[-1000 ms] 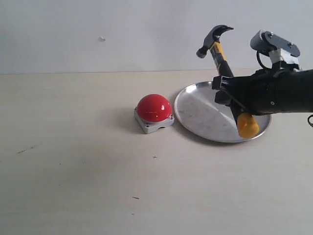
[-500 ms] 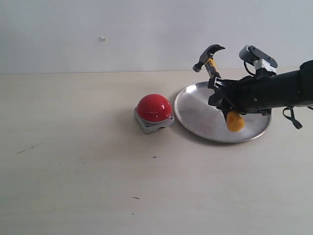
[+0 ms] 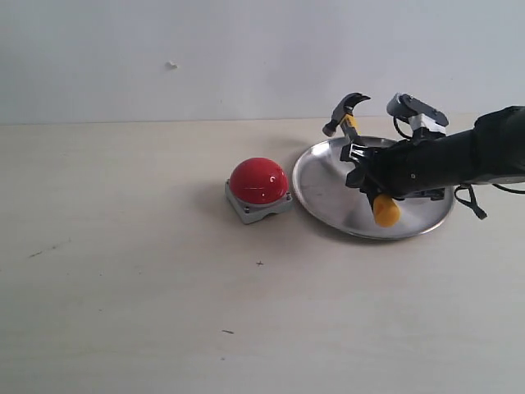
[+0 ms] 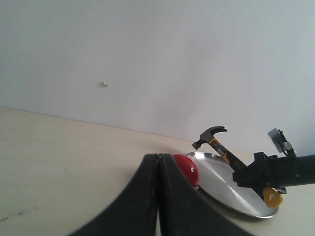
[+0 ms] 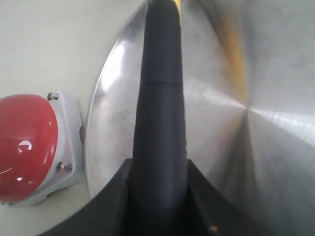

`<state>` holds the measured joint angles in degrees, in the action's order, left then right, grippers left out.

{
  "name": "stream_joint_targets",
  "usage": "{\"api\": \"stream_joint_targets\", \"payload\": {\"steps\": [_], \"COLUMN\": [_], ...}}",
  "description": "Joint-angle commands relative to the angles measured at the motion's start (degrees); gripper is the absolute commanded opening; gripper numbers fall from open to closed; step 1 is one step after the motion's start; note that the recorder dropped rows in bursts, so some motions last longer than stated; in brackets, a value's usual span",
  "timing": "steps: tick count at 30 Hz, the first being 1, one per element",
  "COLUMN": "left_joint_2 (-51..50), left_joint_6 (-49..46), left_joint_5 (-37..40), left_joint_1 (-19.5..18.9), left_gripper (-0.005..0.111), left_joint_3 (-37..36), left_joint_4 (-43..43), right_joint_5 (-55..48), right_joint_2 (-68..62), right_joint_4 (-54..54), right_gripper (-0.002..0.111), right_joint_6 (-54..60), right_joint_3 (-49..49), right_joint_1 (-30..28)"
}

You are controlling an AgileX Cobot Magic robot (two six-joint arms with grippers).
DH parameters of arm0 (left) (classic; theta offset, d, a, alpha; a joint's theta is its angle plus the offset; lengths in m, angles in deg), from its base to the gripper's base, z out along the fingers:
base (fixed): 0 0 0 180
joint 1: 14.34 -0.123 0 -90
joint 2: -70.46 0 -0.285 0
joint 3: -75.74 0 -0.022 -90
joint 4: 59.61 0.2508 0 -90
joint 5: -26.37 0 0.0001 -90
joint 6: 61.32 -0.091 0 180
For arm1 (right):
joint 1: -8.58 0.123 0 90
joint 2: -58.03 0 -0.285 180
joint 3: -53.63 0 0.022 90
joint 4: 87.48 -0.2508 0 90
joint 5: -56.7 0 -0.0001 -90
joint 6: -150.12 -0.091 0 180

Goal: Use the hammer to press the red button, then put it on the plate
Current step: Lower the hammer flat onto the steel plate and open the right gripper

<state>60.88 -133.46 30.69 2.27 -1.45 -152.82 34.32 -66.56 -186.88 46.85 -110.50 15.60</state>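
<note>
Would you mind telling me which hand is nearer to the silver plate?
The right. The right hand hangs over the plate, gripping the hammer by its handle. The left hand, shut and empty, sits well back from the plate, with the red button in between.

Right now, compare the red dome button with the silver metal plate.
The glossy red dome button bulges from a square grey base; the round silver metal plate is shallow. The plate is far wider than the button. A black-handled hammer is held over the plate, not the button. Both sit on the table.
</note>
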Motion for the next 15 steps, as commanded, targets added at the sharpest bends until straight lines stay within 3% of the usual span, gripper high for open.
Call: {"api": "stream_joint_targets", "payload": {"steps": [1,15], "left_joint_2": [-0.18,-0.18], "left_joint_6": [-0.21,-0.21], "left_joint_5": [0.06,0.06], "left_joint_1": [-0.06,-0.06], "left_gripper": [0.0,0.0], "left_joint_3": [-0.03,-0.03], "left_joint_4": [0.0,0.0], "right_joint_5": [1.34,0.07], "right_joint_2": [0.9,-0.1], "right_joint_4": [-0.54,-0.54], "right_gripper": [0.0,0.0], "right_joint_6": [1.44,1.11], "right_joint_3": [-0.96,-4.74], "right_joint_1": [-0.1,-0.1]}}
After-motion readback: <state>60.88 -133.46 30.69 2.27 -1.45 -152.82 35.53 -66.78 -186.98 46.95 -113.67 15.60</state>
